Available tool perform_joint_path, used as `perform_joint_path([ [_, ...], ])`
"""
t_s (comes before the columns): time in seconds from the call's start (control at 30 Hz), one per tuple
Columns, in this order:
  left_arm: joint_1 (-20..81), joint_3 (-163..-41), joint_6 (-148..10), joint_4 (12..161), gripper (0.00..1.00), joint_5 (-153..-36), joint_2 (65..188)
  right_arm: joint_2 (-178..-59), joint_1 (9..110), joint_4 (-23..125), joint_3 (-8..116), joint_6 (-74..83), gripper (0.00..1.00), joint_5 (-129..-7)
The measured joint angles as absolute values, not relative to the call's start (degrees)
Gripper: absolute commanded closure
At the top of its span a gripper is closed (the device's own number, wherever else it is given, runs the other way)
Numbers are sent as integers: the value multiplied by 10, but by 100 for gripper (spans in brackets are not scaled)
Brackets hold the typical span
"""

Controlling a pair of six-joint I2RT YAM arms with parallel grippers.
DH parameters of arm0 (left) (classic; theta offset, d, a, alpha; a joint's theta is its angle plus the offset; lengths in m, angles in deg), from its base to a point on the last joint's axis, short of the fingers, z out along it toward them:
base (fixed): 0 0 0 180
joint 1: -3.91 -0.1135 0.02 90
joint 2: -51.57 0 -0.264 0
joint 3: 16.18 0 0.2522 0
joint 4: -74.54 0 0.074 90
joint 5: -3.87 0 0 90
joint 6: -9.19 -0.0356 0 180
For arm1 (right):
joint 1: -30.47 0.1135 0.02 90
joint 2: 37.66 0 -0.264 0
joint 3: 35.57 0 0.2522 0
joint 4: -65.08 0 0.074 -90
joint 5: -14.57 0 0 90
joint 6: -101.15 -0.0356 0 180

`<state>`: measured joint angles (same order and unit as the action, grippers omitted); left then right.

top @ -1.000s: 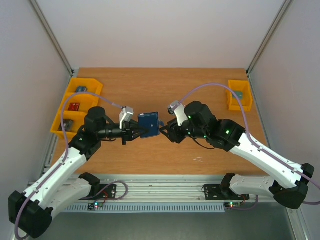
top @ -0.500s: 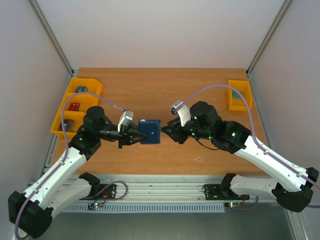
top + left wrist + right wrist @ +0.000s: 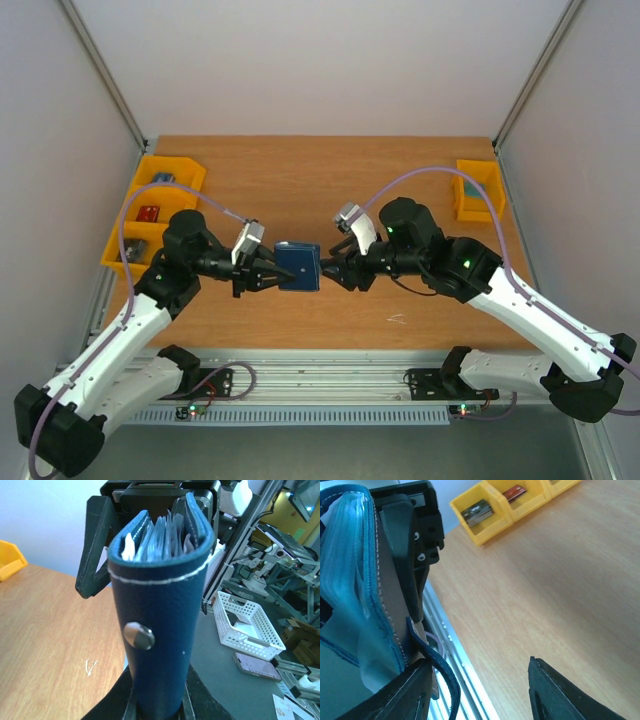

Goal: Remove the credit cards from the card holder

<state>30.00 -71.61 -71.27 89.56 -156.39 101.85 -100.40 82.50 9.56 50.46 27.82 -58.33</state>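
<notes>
**benchrat:** Where's the card holder (image 3: 298, 265) at, and which arm do you send in?

**yamfan:** It's held up off the table (image 3: 400, 180), about mid-table, right between the two arms. Your left gripper (image 3: 265, 278) is pinched down narrow on its closed end, so that arm is just the vise. The holder's long axis runs straight from that gripper toward your right gripper (image 3: 333, 270), with the open mouth facing sideways, towards the wrist cameras. In the left wrist view you can see the clear sleeves fanned out at that mouth, and a pale edge tucked among them that I'd take for one of the credit cards (image 3: 128, 547). I can't pick out the grey one.

**benchrat:** So the right arm does the pull?

**yamfan:** Yeah, it's basically there. Its jaws stand partway apart with the holder's blue flap between them, and bare wood shows between the fingers in its wrist view. The catch is that the flap sits off against one finger, not centred in the gap. I'd say you need to shuffle sideways until a card edge sits between the pads, then close and draw it out through the open mouth.

**benchrat:** Room to back out?

**yamfan:** Plenty, I reckon. The yellow bins (image 3: 150, 210) are well apart at the side edges. Just watch the near rail behind your right arm.
</notes>
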Motion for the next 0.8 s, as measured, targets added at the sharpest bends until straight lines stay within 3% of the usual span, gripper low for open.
perform_joint_path([
  [0.5,300,-719,-741,910,100,-1612,1013,-1039,817,91,523,290,38,-481],
  [0.6,299,-719,-741,916,100,-1621,1007,-1051,815,88,531,290,42,-448],
  [0.63,298,-719,-740,916,100,-1624,1006,-1052,815,89,532,290,47,-437],
  [0.8,298,-719,-735,906,98,-1629,1004,-1053,816,104,532,284,92,-390],
])
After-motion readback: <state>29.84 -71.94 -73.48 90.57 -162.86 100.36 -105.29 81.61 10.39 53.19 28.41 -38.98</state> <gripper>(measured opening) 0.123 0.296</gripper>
